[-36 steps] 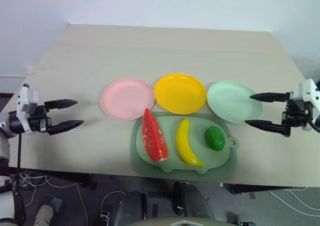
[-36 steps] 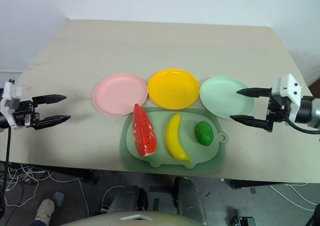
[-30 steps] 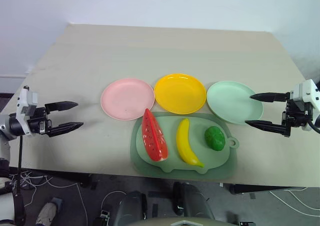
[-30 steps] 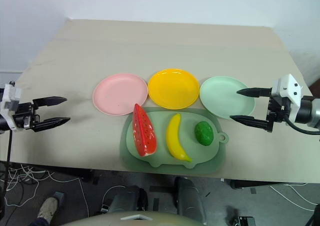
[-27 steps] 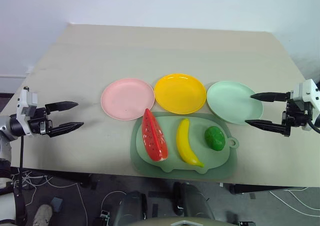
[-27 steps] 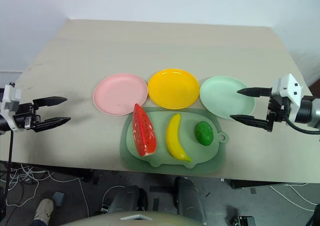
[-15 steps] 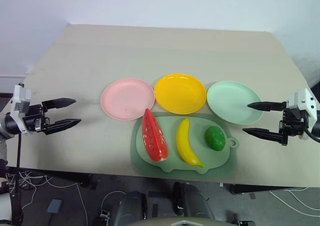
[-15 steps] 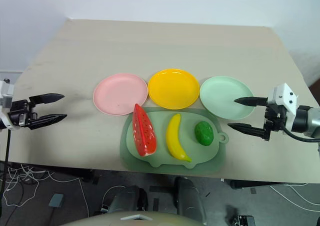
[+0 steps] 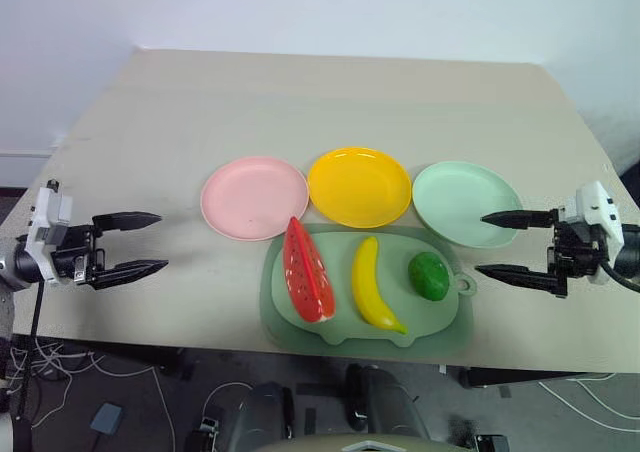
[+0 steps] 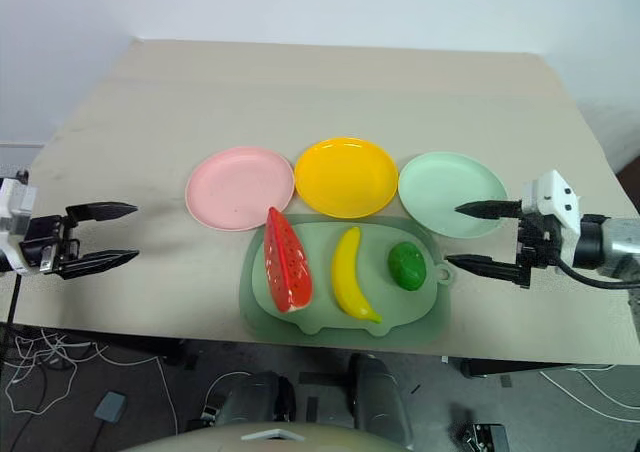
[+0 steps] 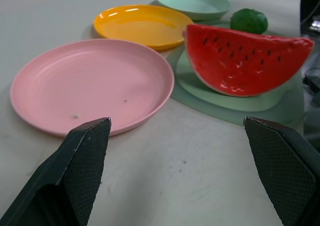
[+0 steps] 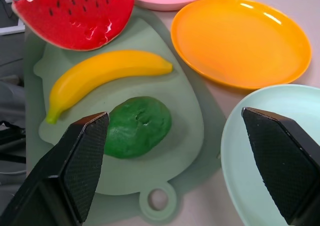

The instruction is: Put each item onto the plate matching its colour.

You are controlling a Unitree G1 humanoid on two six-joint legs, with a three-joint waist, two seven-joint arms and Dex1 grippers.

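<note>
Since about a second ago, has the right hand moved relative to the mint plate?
Yes. The right hand, open, has drifted inward and down the picture; its upper finger now lies over the mint plate's near rim, closer to the green fruit.

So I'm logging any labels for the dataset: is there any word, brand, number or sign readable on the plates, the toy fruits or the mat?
None: no readable text on the pink plate, yellow plate, mint plate, watermelon slice, banana, green fruit or mat.

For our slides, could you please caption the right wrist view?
Open right gripper faces green fruit on mat.
</note>
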